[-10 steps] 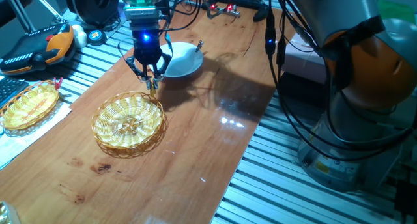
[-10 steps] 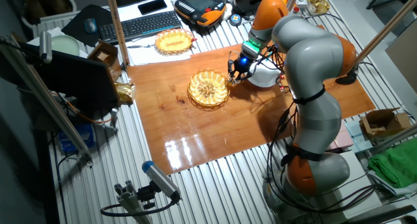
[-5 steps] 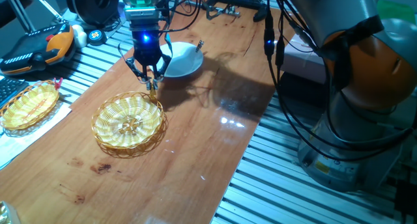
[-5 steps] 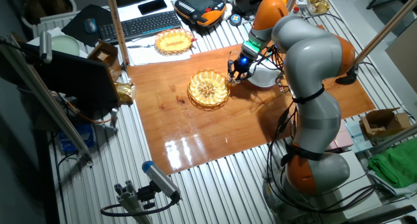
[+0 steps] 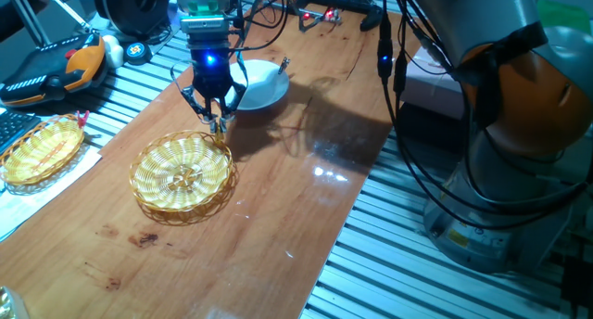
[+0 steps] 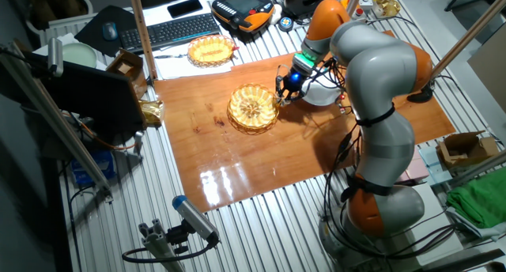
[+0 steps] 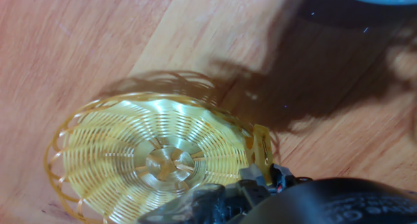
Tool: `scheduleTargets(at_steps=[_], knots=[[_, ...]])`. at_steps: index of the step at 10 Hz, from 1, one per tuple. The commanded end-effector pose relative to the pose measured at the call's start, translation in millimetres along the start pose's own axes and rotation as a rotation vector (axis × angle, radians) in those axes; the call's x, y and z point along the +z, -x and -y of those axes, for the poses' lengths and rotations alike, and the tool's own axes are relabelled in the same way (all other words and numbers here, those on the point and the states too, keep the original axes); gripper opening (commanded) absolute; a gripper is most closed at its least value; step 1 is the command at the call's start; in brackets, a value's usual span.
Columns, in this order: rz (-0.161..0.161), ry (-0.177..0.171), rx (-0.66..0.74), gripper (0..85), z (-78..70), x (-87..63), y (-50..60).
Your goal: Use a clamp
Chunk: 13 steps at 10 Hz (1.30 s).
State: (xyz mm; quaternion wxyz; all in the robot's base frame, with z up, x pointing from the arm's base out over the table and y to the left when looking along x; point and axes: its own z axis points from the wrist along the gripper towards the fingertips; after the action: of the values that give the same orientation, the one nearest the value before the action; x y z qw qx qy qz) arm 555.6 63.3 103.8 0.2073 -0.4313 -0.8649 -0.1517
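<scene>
Leftmost, a round wicker basket (image 5: pixel 182 174) sits on the wooden counter (image 5: pixel 278 198). Just above its far rim, the gripper (image 5: pixel 217 121) has its jaws pinching the clamp (image 7: pixel 263 151), with a white bowl (image 5: pixel 257 84) behind.

The gripper (image 6: pixel 280 97) hangs at the round wicker basket's (image 6: pixel 251 107) right rim — just beside a pale bowl (image 6: pixel 322 94) — on the wooden tabletop (image 6: pixel 261 157).
</scene>
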Motion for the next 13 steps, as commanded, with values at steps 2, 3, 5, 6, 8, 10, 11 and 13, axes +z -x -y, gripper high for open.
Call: scheduleTargets(at_steps=[2, 3, 5, 6, 8, 10, 11, 13], knots=[[-0.002, 0.000, 0.009, 0.7, 1.3, -1.3, -2.4], [-0.002, 0.000, 0.014, 0.7, 2.3, -2.5, -3.7], [-0.001, -0.003, 0.025, 0.7, 3.7, -3.8, -5.5], [-0.010, 0.001, 0.036, 0.7, 4.2, -3.8, -6.2], [-0.023, 0.013, 0.055, 0.7, 5.3, -3.5, -8.1], [-0.012, 0.026, 0.062, 0.7, 5.5, -2.8, -8.3], [-0.011, 0.034, 0.074, 0.7, 5.7, -2.7, -7.6], [-0.024, 0.065, 0.093, 0.7, 5.8, -2.0, -6.9]])
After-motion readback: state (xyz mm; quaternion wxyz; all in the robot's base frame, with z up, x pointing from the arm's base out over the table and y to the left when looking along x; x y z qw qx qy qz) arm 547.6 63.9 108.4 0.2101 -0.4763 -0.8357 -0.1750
